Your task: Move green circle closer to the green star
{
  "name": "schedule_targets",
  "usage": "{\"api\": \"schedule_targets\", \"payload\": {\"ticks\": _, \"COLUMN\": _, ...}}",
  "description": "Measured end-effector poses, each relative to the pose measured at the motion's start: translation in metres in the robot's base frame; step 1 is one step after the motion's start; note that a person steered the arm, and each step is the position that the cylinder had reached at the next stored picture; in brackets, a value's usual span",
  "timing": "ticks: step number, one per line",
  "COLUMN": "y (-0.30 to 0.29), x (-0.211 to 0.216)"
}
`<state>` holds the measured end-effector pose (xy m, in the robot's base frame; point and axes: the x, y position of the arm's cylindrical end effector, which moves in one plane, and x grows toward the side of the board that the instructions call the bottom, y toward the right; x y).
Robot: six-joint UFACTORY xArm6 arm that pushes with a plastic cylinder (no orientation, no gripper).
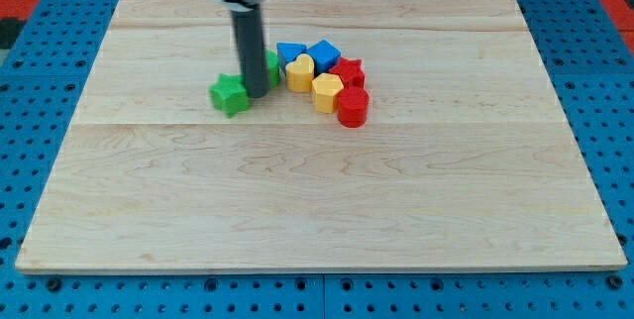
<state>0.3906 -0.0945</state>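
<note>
Red cylinder (352,107) sits nearest; tip (256,94) stands between green star (229,94) and green circle (269,64), holding nothing; next, circling behind the circle seems needed.

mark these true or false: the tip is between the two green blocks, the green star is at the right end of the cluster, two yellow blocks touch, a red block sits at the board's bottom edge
1. My tip is between the green star and the green circle. True; the rod hides most of the circle.
2. The green star is at the right end of the cluster. False: it is at the view's left end.
3. The yellow heart and the yellow hexagon touch. True.
4. A red block sits at the board's bottom edge. False: the red star and the red cylinder are in the cluster, in the board's upper half.
</note>
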Motion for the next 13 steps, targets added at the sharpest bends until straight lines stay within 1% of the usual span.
{"api": "schedule_targets", "payload": {"ticks": 1, "y": -0.039, "x": 0.001}}
{"api": "schedule_targets", "payload": {"ticks": 2, "y": -0.057, "x": 0.001}}
{"api": "schedule_targets", "payload": {"ticks": 4, "y": 0.028, "x": 0.001}}
{"api": "schedule_targets", "payload": {"ticks": 5, "y": 0.033, "x": -0.005}}
{"api": "schedule_targets", "payload": {"ticks": 6, "y": 0.043, "x": -0.03}}
{"api": "schedule_targets", "payload": {"ticks": 7, "y": 0.07, "x": -0.04}}
{"api": "schedule_targets", "payload": {"ticks": 8, "y": 0.078, "x": -0.064}}
{"api": "schedule_targets", "payload": {"ticks": 9, "y": 0.051, "x": -0.095}}
{"api": "schedule_targets", "payload": {"ticks": 10, "y": 0.026, "x": -0.099}}
{"api": "schedule_targets", "payload": {"ticks": 12, "y": 0.008, "x": -0.068}}
{"api": "schedule_targets", "payload": {"ticks": 13, "y": 0.017, "x": -0.068}}
